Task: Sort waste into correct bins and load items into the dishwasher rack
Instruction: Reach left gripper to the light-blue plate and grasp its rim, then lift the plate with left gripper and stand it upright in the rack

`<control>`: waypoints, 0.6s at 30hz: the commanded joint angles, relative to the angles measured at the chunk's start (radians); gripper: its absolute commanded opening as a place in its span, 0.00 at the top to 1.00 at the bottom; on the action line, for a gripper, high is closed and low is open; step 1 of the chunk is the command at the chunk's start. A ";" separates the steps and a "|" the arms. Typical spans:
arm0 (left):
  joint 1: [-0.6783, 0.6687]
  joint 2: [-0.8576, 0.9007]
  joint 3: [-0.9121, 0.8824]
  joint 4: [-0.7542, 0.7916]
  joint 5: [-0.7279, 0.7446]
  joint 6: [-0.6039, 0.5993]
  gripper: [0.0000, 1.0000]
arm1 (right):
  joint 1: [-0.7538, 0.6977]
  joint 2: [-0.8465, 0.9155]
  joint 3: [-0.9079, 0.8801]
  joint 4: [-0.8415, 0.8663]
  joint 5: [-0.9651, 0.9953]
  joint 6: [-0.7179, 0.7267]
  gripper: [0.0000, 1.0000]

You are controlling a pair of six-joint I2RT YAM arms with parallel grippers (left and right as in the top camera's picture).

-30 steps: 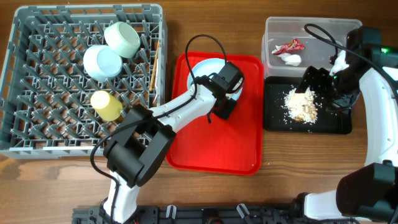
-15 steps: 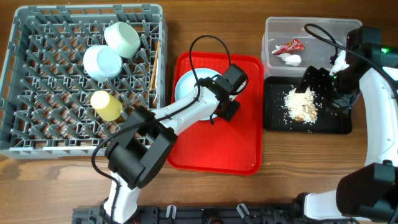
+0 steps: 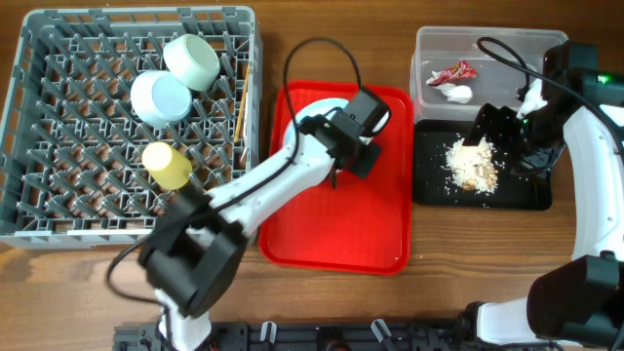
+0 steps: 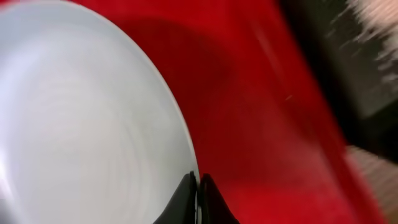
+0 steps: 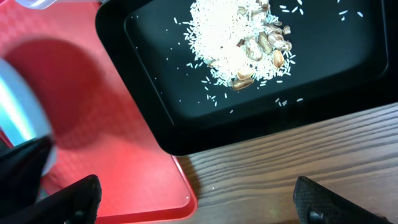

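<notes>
My left gripper (image 4: 198, 186) is shut on the rim of the round pale-blue plate (image 4: 81, 124) and holds it over the red tray (image 3: 336, 229). In the overhead view the gripper (image 3: 356, 146) and arm hide most of the plate (image 3: 327, 105). My right gripper (image 3: 487, 127) is open and empty above the black tray (image 3: 531, 200), which holds beige food scraps (image 3: 473, 164). The clear tub (image 3: 487, 39) holds the red wrapper (image 3: 453, 71) and white tissue (image 3: 455, 92). The grey rack (image 3: 58, 210) holds a mint bowl, a pale-blue bowl, the yellow cup (image 3: 168, 164) and the chopstick (image 3: 241, 102). The fork is out of view.
The right wrist view shows the open right fingers (image 5: 199, 205) above the wooden table (image 5: 280, 168), between the red tray's corner (image 5: 124, 155) and the black tray (image 5: 155, 124). The plate's edge (image 5: 18, 118) shows at its left.
My left arm has lifted the plate nearly straight up off the red tray; the plate now sits mostly hidden under the arm. The right arm has not moved.
</notes>
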 commanded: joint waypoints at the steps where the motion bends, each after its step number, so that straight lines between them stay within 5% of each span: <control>1: 0.035 -0.131 0.033 0.003 0.040 -0.039 0.96 | 0.000 0.010 0.000 -0.002 -0.005 -0.019 0.00; 8: 0.176 -0.285 0.033 0.011 0.218 -0.057 0.96 | 0.000 0.010 0.000 -0.002 -0.005 -0.020 0.00; 18: 0.528 -0.412 0.033 0.141 0.659 -0.191 0.96 | 0.000 0.010 0.000 -0.002 -0.004 -0.020 0.00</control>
